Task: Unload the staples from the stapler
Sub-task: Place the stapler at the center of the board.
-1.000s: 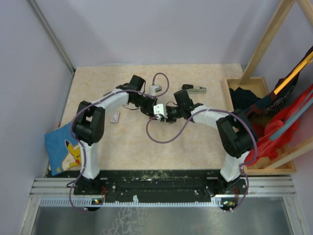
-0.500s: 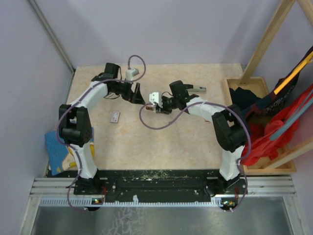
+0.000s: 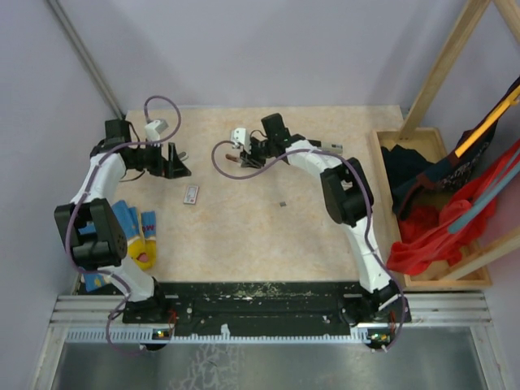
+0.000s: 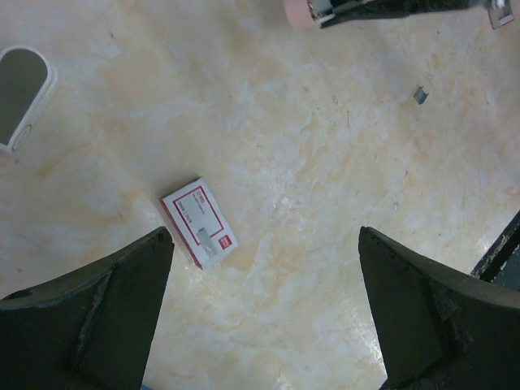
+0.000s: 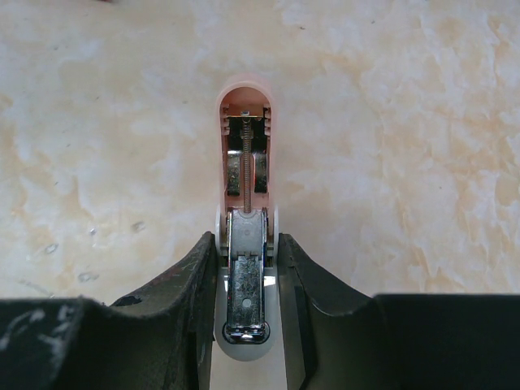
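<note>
The stapler is clamped in the right pincer, whose two fingers press on its flanks. It is held over the counter; I cannot tell whether it touches it. Its long axis runs straight out ahead of that pincer, in line with the fingers. The rounded pale-pink end points away from the wrist and the other end is tucked back between the fingers. The open side faces the wrist, baring the metal channel and its spring rod; whether any staples remain in the channel cannot be made out. The left pincer stands wide apart and holds nothing. From it, the stapler lies far ahead and a little to the right, its long axis crosswise to the left pincer's reach. From above, the left pincer is well apart from the right pincer, and the two face each other. So the right arm has the stapler and the left is free. Reaching the channel would likely mean the left pincer travelling forward to meet the stapler side-on. One loose strip of staples lies ahead and right of the left pincer, farther off than the stapler. A small white-and-red box lies just ahead of one of its fingers.
</note>
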`<action>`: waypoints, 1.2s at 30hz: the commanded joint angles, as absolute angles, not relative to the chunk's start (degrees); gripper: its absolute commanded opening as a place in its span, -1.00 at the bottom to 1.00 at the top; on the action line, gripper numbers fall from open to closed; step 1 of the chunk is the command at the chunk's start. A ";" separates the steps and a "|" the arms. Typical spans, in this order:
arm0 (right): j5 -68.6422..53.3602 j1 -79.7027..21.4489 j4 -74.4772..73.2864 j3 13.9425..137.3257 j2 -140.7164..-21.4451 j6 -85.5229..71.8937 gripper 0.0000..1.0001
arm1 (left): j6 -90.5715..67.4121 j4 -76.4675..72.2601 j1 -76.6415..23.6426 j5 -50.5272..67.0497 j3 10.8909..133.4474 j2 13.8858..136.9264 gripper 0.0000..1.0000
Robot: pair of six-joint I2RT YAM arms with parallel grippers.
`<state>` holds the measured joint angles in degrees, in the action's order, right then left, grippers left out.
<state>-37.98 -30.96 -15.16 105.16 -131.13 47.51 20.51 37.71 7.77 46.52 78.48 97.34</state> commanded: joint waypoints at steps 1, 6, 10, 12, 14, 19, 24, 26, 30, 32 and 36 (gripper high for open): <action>-41.63 -30.85 -13.88 115.96 -137.18 43.92 -0.67 | 26.13 39.57 9.11 50.35 73.93 92.30 0.99; -43.62 -30.85 -7.10 121.57 -143.27 39.79 -0.63 | 27.62 39.15 9.53 51.97 71.01 90.08 0.99; -44.78 -30.85 -2.78 125.74 -148.01 36.74 -0.62 | 28.83 39.28 10.07 52.76 70.27 89.40 0.99; -45.32 -30.86 -0.91 127.37 -149.81 35.85 -0.61 | 29.39 39.30 10.32 53.57 69.86 89.46 0.99; -46.00 -30.85 0.49 128.71 -151.42 35.21 -0.60 | 29.88 39.31 10.46 54.16 69.33 89.61 0.99; -48.40 -30.85 3.91 130.81 -154.41 33.86 -0.58 | 30.56 39.32 10.63 54.66 68.56 90.00 0.99; -50.35 -30.85 4.69 133.22 -156.91 34.73 -0.57 | 31.04 39.56 10.89 55.50 68.16 89.91 0.99; -51.17 -30.76 5.04 133.90 -157.49 35.14 -0.52 | 31.28 39.70 11.10 55.99 68.02 89.80 0.99; -51.76 -30.67 4.16 134.81 -158.09 37.50 -0.34 | 31.38 39.99 11.21 56.29 68.19 89.83 0.99; -51.76 -30.67 4.04 134.95 -158.24 37.94 -0.28 | 31.37 40.05 11.33 56.42 68.15 89.80 0.99; -51.77 -30.72 4.08 135.14 -158.38 38.12 -0.20 | 31.30 40.26 11.47 56.59 68.37 89.83 0.99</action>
